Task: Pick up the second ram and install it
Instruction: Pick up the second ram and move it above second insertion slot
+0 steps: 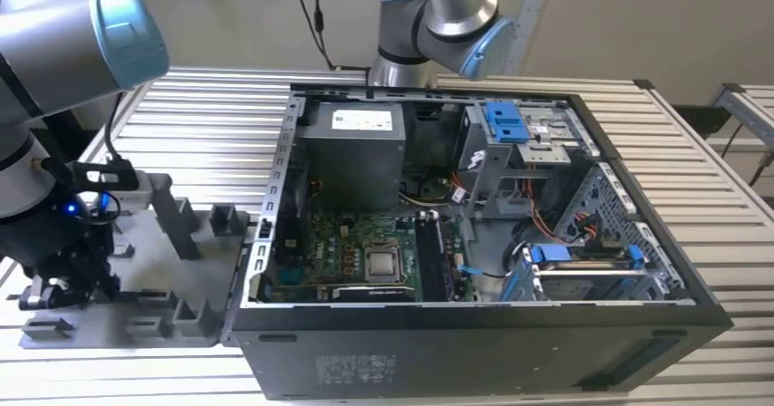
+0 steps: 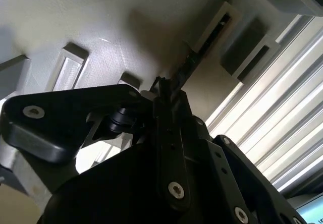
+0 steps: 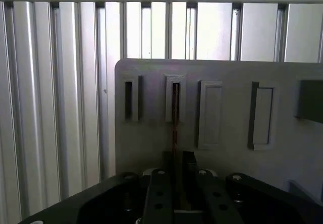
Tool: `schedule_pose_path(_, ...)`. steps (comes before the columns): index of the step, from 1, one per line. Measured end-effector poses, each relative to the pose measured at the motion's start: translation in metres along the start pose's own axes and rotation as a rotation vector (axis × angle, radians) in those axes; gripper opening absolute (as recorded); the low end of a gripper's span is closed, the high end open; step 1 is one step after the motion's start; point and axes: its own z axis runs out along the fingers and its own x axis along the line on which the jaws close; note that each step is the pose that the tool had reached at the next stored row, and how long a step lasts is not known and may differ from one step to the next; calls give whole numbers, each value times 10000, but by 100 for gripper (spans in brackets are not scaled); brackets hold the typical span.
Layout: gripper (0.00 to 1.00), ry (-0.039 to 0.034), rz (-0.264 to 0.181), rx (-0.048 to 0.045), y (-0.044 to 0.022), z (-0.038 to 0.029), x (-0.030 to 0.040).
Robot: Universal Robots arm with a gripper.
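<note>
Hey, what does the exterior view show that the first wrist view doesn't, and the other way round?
Exterior view: the open computer case with its motherboard and a blue drive-bay clip. First wrist view: the second ram, seen edge-on, standing in a slot right ahead of the gripper. Both: the grey holder plate lying on the ribbed metal table.

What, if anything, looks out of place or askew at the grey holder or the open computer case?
Nothing stands out. In the first wrist view the second ram runs straight from its slot in the grey holder to the gripper, not tilted. The computer case lies open and looks undamaged.
</note>
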Motion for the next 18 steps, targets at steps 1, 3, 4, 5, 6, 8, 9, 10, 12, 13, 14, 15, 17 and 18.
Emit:
schedule_pose_path(1,18,0,1,-1,0,0,0)
schedule_pose_path(3,14,0,1,-1,0,0,0)
schedule_pose_path(4,14,0,1,-1,0,0,0)
schedule_pose_path(5,14,-1,0,0,0,1,0)
schedule_pose_path(6,14,-1,0,0,0,1,0)
schedule_pose_path(8,14,0,0,0,0,1,0)
schedule_pose_path(9,14,0,0,-1,0,1,0)
schedule_pose_path(10,14,0,1,-1,0,2,0)
schedule_pose_path(12,14,-1,1,0,0,3,0)
schedule_pose_path(13,14,-1,0,0,0,3,0)
schedule_pose_path(14,14,0,0,0,0,3,0)
schedule_pose_path(15,14,0,0,-1,0,3,0)
schedule_pose_path(17,14,0,0,0,0,3,0)
schedule_pose_path(18,14,0,1,0,0,4,0)
